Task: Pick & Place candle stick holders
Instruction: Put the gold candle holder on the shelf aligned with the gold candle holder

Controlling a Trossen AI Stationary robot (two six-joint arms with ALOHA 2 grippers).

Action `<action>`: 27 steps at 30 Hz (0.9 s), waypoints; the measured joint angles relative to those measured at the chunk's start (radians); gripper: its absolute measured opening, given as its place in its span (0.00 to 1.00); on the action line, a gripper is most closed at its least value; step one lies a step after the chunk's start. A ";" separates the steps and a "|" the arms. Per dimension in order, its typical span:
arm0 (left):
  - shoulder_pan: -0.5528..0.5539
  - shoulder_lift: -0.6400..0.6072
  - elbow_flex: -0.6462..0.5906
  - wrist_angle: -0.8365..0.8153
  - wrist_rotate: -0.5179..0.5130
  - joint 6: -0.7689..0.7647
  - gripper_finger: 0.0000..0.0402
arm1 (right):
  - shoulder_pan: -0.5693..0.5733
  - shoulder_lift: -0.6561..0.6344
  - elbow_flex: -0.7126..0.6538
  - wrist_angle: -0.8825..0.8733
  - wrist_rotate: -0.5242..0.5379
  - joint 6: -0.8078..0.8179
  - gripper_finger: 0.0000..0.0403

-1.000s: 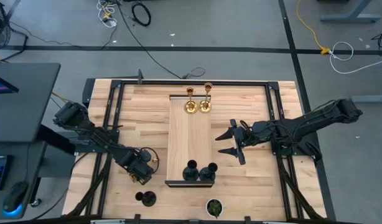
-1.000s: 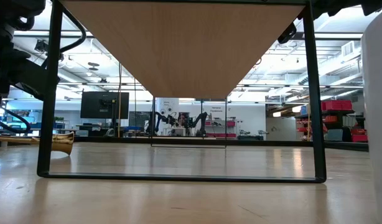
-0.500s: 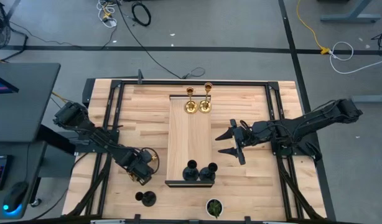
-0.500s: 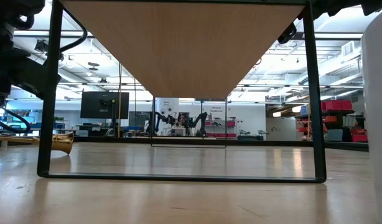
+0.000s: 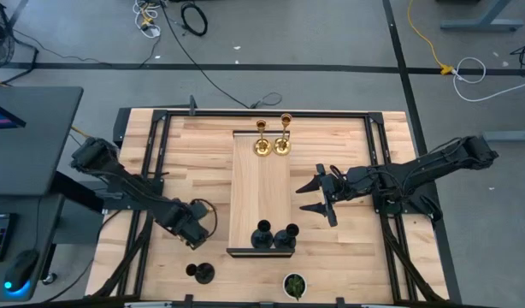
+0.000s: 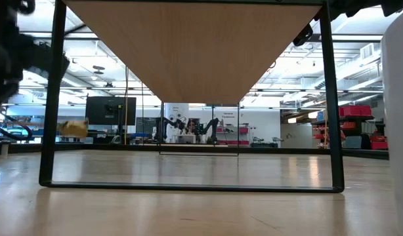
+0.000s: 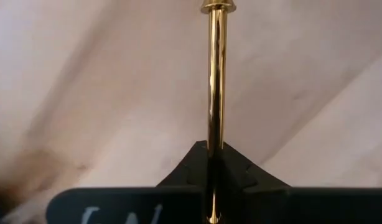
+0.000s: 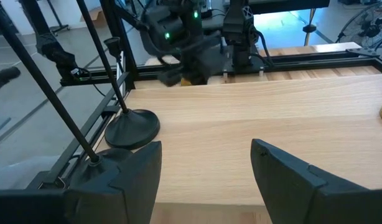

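So the left gripper point(image 5: 197, 224) is gripping a gold holder point(image 7: 215, 93) by its stem, just left of the shelf point(image 5: 261, 192). Right gripper point(image 5: 318, 195) is sitting open, right of the shelf.

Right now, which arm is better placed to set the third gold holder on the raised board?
Left. Its hand is shut on the shiny gold candle stick holder, just left of the raised light-wood board. The right hand hangs open and empty on the board's other side.
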 joint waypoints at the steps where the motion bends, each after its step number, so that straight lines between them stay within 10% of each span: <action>1: 0.000 -0.009 0.016 -0.040 -0.021 0.001 0.02 | 0.000 0.000 0.000 -0.001 0.000 0.000 0.61; 14: -0.005 -0.206 0.209 -0.352 -0.535 0.081 0.02 | 0.000 0.000 0.000 -0.005 0.000 0.001 0.61; 27: -0.003 -0.407 0.104 -0.172 -1.078 0.288 0.02 | 0.000 0.000 0.000 -0.005 0.000 -0.010 0.61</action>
